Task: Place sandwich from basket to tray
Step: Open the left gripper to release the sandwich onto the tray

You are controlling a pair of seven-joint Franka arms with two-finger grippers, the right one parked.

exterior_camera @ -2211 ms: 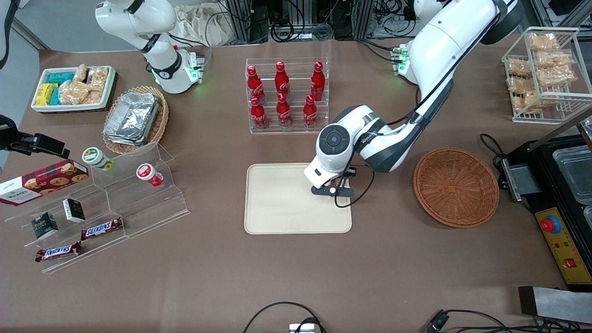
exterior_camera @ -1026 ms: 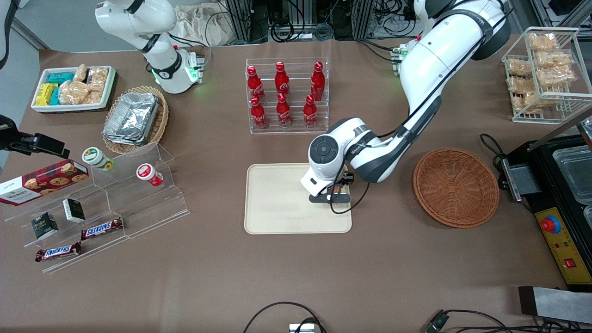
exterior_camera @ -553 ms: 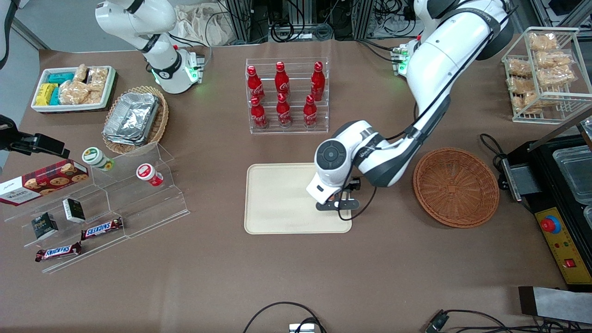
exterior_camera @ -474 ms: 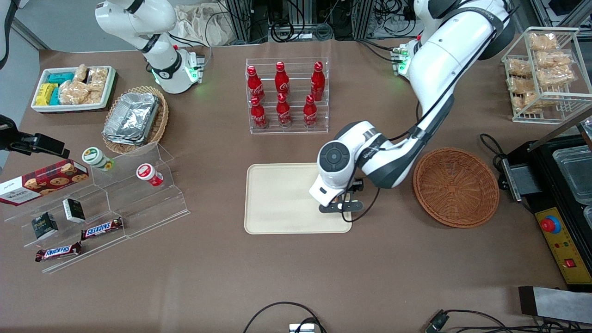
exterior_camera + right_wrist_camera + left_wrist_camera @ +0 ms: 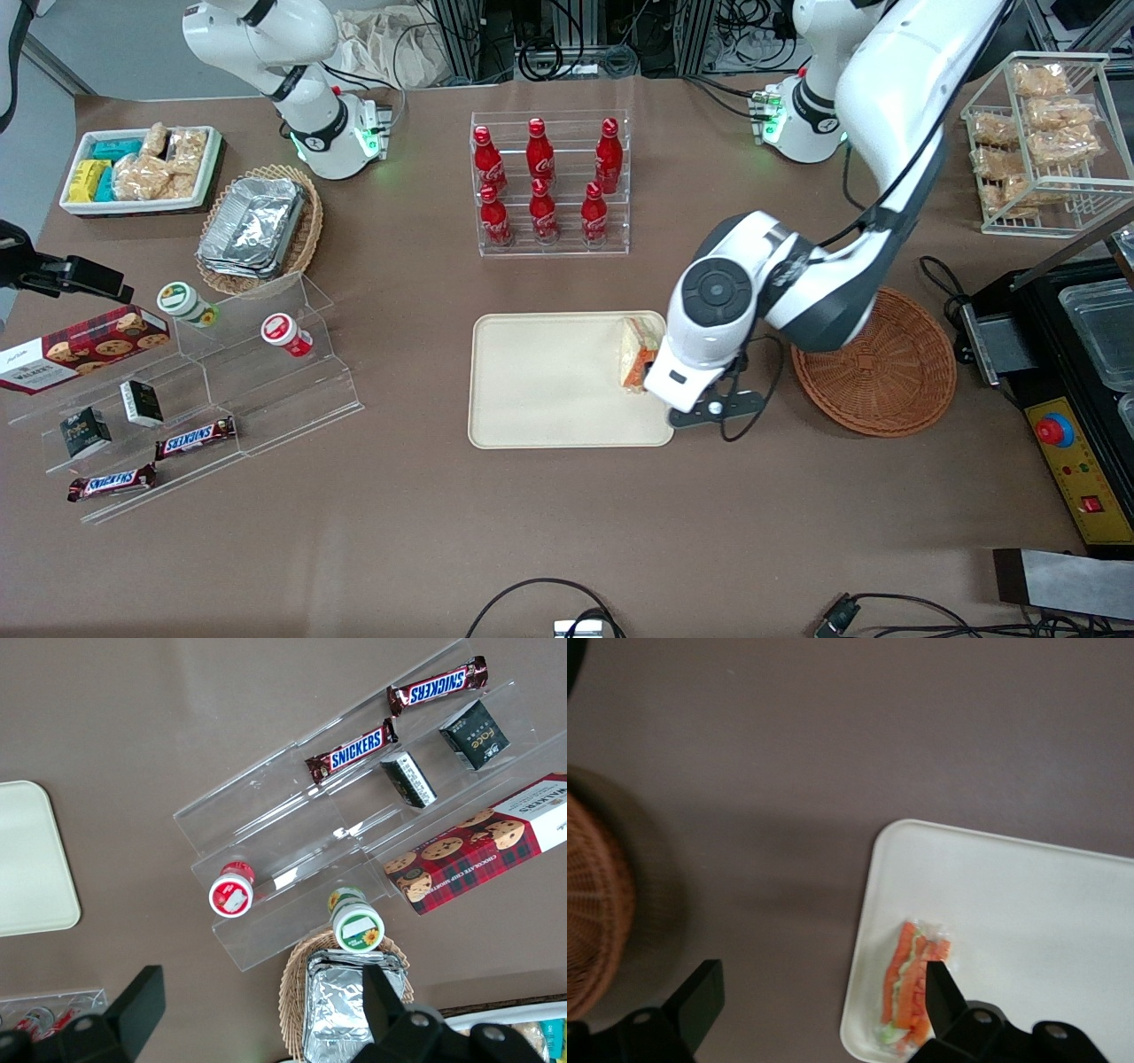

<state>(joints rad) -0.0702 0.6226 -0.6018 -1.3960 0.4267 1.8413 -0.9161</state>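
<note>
Sandwich [image 5: 640, 353] now uncovered on tray [image 5: 549, 381], lying at edge nearest basket [image 5: 886, 372]; arm swung off toward basket. Tool [image 5: 819, 1010] seen wide open, nothing gripped, above bench beside tray rim. Retreat best kept high and clear. Sandwich: clear-wrapped wedge, orange and green filling along cut edge.

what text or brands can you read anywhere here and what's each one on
"SNICKERS": two chocolate bars on the acrylic steps.
"WALKERS": red tartan cookie box.
Script logo on the red bottles: too small to read.
"face", uncertain: small dark boxes.
Sandwich, tray, basket, gripper: no text.
</note>
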